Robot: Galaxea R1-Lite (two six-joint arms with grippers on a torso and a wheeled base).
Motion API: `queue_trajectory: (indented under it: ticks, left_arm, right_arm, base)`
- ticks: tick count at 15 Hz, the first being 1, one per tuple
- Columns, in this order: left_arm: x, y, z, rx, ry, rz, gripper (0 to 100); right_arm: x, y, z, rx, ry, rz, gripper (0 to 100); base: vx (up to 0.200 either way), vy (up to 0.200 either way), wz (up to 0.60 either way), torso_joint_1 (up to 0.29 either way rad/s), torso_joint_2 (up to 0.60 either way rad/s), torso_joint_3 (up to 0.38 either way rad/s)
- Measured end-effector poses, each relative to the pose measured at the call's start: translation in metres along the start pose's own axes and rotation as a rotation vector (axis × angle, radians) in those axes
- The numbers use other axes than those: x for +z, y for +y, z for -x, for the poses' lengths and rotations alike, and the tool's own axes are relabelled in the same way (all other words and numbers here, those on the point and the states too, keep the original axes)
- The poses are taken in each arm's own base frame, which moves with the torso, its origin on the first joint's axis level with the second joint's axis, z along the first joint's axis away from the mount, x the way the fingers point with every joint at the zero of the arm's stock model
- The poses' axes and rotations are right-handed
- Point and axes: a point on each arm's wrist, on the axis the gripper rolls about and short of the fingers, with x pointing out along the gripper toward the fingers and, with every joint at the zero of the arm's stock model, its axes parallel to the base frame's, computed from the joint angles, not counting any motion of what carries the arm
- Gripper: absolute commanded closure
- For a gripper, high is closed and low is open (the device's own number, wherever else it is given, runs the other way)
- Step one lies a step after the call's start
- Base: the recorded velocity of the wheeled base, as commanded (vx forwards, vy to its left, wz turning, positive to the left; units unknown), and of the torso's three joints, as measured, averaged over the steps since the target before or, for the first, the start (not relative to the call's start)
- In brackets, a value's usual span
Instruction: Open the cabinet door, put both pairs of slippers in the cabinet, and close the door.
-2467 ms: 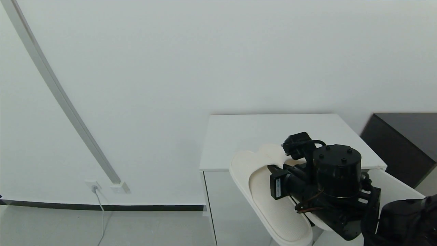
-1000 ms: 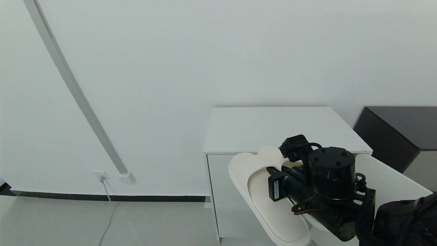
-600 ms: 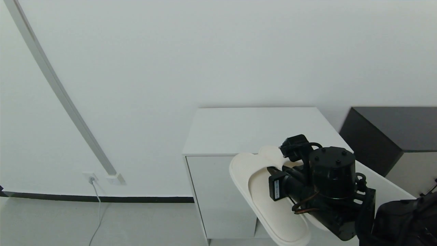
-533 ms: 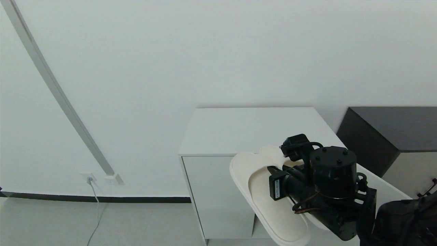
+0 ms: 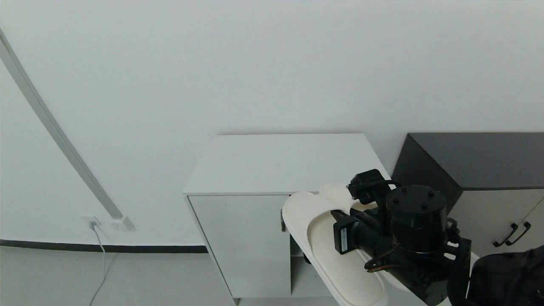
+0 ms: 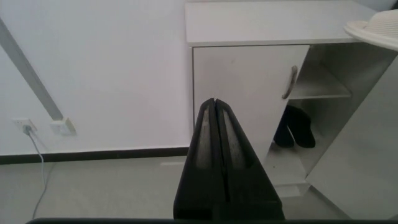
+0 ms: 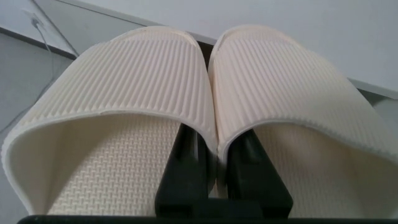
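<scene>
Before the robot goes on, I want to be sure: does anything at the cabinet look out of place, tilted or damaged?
Nothing stands out. The cabinet has its right door open, a dark pair sits below the shelf, and the right gripper holds the cream slippers side by side by their inner walls.

Soft, even light fills the room; inside the cabinet [image 5: 310, 263] it is dimmer; the wall strip [image 5: 100, 193] looks slightly bowed.

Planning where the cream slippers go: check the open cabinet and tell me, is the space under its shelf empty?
No: a dark pair of footwear stands on the floor of the cabinet, beneath the shelf.
</scene>
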Motion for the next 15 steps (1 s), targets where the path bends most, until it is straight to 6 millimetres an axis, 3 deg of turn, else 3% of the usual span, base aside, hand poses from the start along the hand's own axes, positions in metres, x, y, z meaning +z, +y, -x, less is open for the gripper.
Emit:
queue_trajectory:
  ticks: [9, 15]
  left_arm:
    - [0.000, 0.000, 0.000, 0.000, 0.000, 0.000, 100]
    - [0.000, 0.000, 0.000, 0.000, 0.000, 0.000, 100]
  right_arm:
    - [-0.003, 0.003, 0.007, 0.022, 0.010, 0.009, 100]
    - [-0.004, 0.009, 0.024, 0.068, 0.009, 0.036, 100]
  base:
    - [0.000, 0.000, 0.00, 0.000, 0.00, 0.000]
    - [0.000, 0.000, 0.00, 0.000, 0.00, 0.000]
